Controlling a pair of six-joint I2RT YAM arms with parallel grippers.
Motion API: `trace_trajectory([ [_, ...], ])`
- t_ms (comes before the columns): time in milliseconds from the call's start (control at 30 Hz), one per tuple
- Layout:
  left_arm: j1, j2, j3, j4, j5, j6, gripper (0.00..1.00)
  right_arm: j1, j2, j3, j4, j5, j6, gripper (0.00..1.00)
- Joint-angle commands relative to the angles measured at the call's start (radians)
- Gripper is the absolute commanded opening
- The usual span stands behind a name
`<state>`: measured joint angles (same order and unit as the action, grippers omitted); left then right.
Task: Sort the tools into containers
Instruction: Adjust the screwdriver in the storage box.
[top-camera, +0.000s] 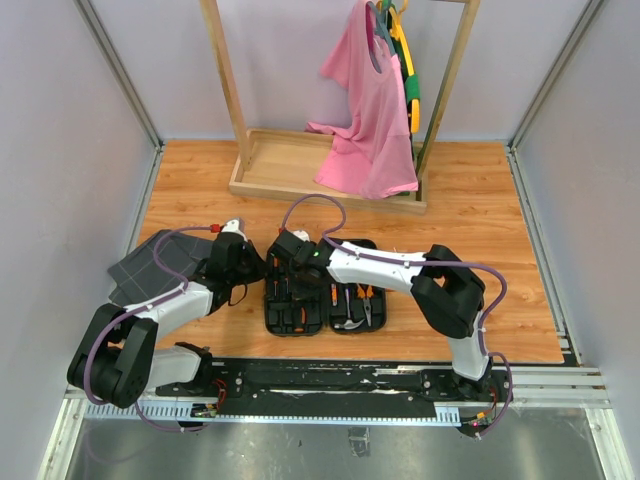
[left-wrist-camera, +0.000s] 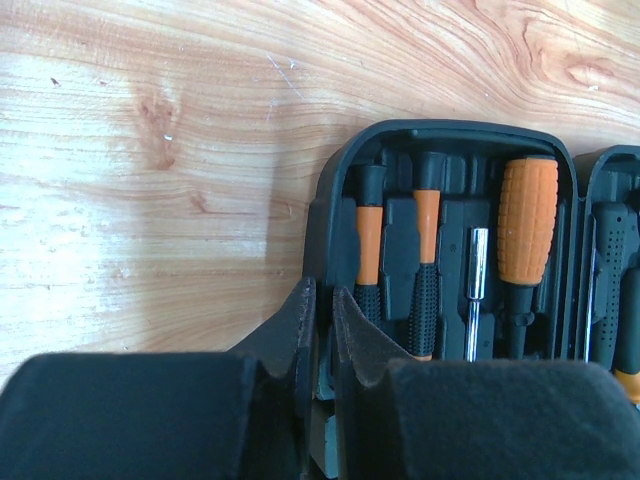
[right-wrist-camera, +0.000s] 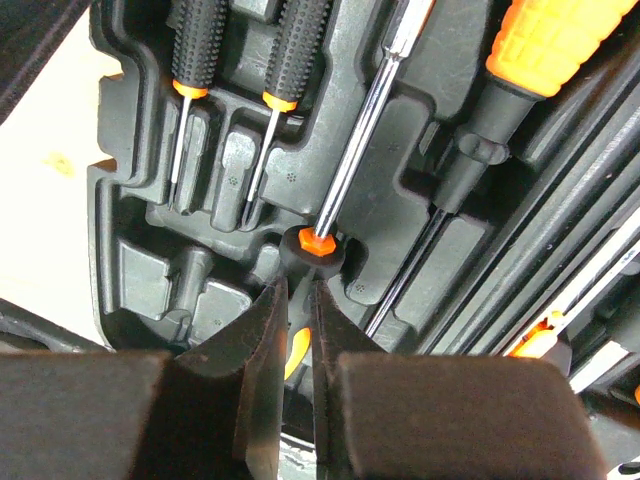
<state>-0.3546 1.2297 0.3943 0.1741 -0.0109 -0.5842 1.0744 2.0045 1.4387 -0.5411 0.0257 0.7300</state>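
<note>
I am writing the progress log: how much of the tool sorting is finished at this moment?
Done: two small screwdrivers and a big orange-handled driver lie in the tool case. In hand: the right claw seems to grip a long screwdriver by its handle over the case, while the left claw pinches the case wall. Left: seating that one; some empty slots remain.

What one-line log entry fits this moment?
left gripper: pinching case wall | right gripper: holding screwdriver over case | case: open, slots partly filled

Pink T-shirt (top-camera: 365, 110) on wooden rack (top-camera: 224, 80), top centre; dark grey grid-patterned fabric (top-camera: 137, 272) flat, left-middle; wood-grain tabletop (top-camera: 480, 220).
</note>
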Motion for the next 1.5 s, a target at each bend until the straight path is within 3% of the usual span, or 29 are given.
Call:
trace_trajectory([
  [0,0.007,0.015,-0.001,-0.001,0.011,0.011,0.11,0.047,0.312,-0.182,-0.028,-0.004,0.009,0.01],
  [400,0.007,0.013,-0.002,0.002,0.015,0.012,0.09,0.047,0.472,-0.198,-0.006,-0.051,0.009,0.01],
  [600,0.008,0.011,-0.003,0.003,0.018,0.014,0.03,0.047,0.499,-0.23,-0.006,-0.033,0.015,0.01],
  [1133,-0.004,-0.059,-0.044,-0.03,0.09,-0.031,0.01,-0.067,0.146,-0.385,-0.018,0.074,-0.016,0.01],
  [1467,-0.176,-0.079,-0.091,-0.034,0.047,-0.145,0.0,-0.091,0.008,-0.439,-0.051,0.117,-0.048,0.01],
])
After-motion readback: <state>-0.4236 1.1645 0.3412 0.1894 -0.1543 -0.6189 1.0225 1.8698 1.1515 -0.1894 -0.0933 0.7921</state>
